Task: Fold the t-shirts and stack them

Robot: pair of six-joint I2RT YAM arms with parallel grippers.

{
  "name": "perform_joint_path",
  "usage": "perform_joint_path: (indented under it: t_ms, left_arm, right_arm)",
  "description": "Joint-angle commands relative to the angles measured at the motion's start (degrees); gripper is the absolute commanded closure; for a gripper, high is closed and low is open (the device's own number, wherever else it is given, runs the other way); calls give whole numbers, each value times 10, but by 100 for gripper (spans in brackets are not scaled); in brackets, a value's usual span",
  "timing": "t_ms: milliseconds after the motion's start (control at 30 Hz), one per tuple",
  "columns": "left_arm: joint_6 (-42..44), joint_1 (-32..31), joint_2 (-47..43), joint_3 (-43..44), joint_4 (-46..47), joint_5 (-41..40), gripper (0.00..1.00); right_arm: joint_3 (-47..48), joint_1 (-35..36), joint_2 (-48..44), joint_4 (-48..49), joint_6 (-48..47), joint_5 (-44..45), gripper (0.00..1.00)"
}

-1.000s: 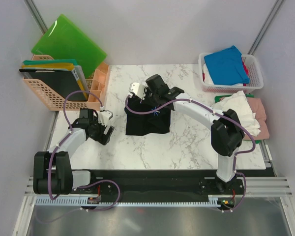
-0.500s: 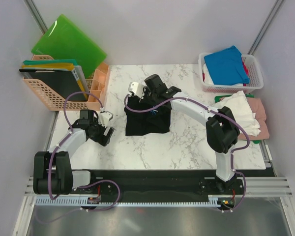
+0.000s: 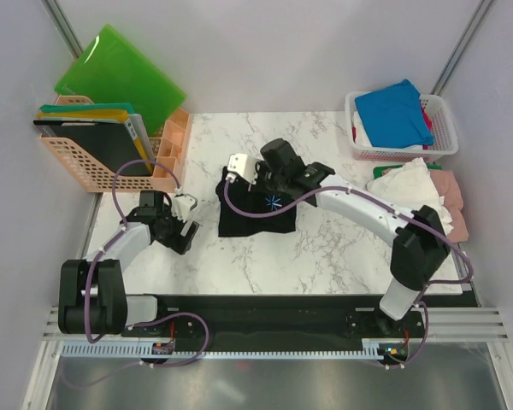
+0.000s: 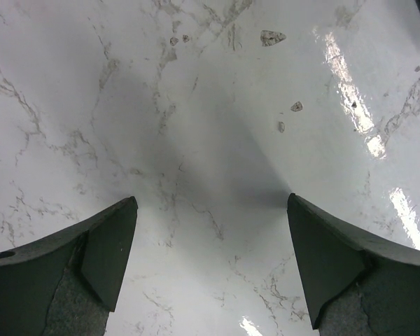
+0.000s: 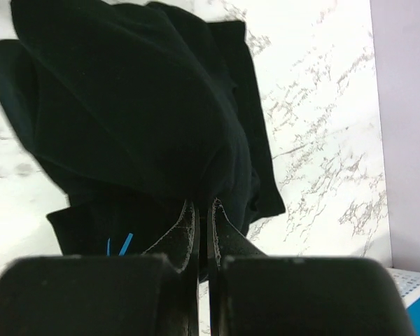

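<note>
Shirt (image 3: 244, 218) on table (image 3: 342, 248) centre — basket (image 3: 447, 111) back-right, rack (image 3: 68, 166) back-left.

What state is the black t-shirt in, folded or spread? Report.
Partly folded: the black t-shirt lies bunched in a compact block, one edge pinched in the shut right end effector.

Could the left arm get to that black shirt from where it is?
Probably yes: the open left gripper sits just left of the black shirt, with only bare table between them.
</note>
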Motion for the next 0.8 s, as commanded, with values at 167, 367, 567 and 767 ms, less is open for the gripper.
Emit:
perform_joint_path:
  t_ms: [167,367,567,767]
  left_arm:
    - [24,3,9,-2,22,-3,6]
    - [23,3,6,-4,22,-3,6]
    - [26,3,12,-4,22,-3,6]
    - [25,3,24,-1,22,-6,6]
  right_arm:
    - [-72,89,-109,-12,36,-6,100]
    - [-111,141,-142,-45,70,-11,100]
    - [-144,174,-174,-84,107,-31,100]
    - [-164,187,-190,-141,116,-108,94]
